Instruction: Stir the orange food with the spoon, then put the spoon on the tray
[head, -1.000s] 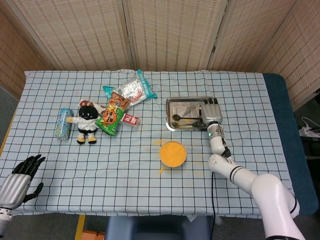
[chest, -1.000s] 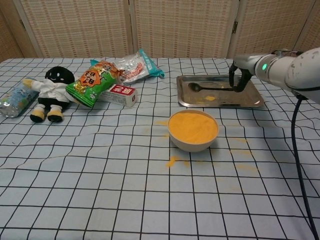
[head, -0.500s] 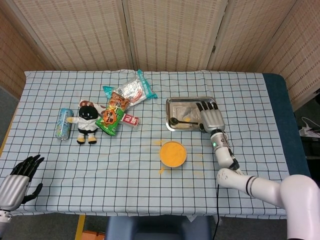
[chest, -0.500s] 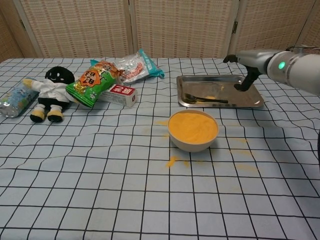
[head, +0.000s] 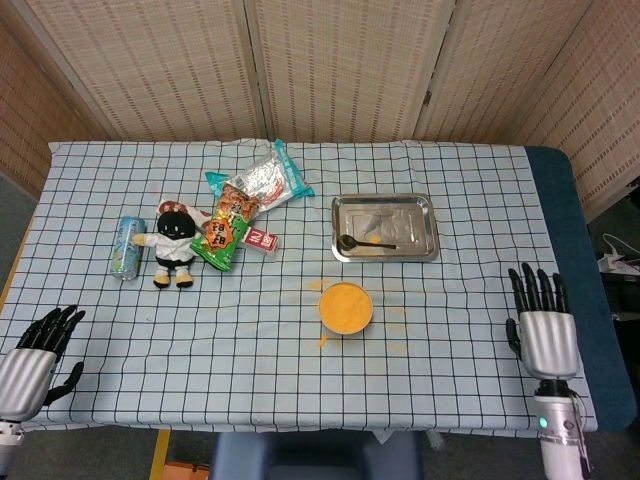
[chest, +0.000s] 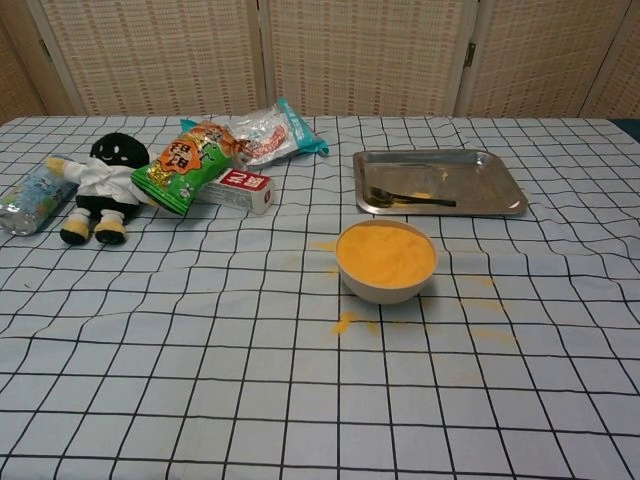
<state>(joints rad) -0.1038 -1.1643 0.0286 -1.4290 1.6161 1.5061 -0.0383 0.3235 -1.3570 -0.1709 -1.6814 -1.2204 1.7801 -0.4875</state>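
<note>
On the checked blue-and-white cloth covering the worktop (head: 250, 340), a white bowl of orange food (head: 345, 307) sits near the middle, with orange crumbs (chest: 345, 322) spilled on the cloth around it. Just behind it lies a rectangular silver metal tray (head: 418, 216), and a dark spoon (head: 363, 243) rests inside along the tray's front edge, its bowl end to the left. To the left are snack packets (head: 240, 210), a small red-and-white box (head: 263, 239), a black-and-white plush doll (head: 174, 242) and a pale blue can (head: 126, 246) lying on its side. The right hand (head: 543, 325) is moving above the near right edge, empty, fingers straight and apart. The left hand (head: 38, 352) sits at the near left corner, empty, fingers spread. Both are well apart from the tray.
</note>
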